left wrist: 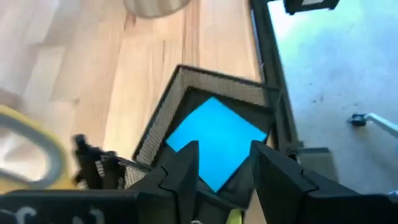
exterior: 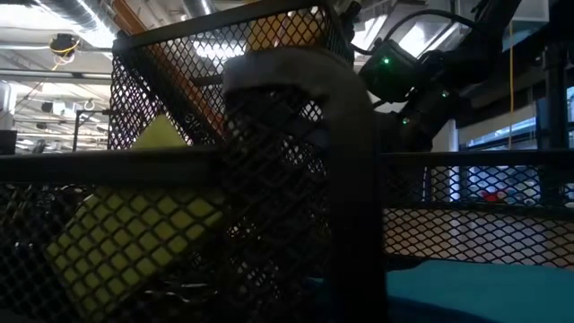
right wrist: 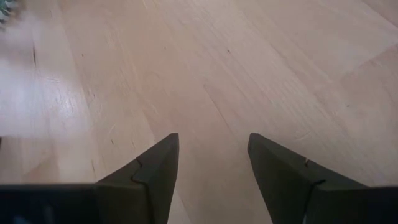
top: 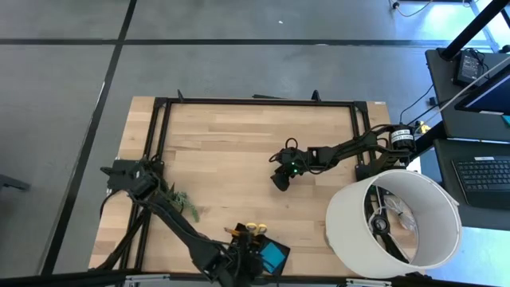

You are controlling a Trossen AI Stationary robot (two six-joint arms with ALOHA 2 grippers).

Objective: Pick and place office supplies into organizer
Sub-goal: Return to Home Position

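The organizer (top: 253, 253) is a black mesh tray at the table's near edge. The bright blue note pad (left wrist: 214, 140) lies flat in one of its compartments. The yellow scissors handles (top: 253, 229) stick out at the tray's far side and show in the left wrist view as a yellow loop (left wrist: 34, 155). The low view shows a yellow block (exterior: 134, 233) through the mesh. My left gripper (left wrist: 224, 155) hovers open just above the note pad, with nothing between its fingers. My right gripper (right wrist: 212, 140) is open over bare wood at mid-table (top: 280, 180).
A large white lampshade (top: 392, 227) stands at the table's near right corner, close to the organizer. A small green plant (top: 180, 202) sits beside the left arm. A black frame (top: 255, 102) runs round the tabletop. Bare wood lies between the right gripper and the organizer.
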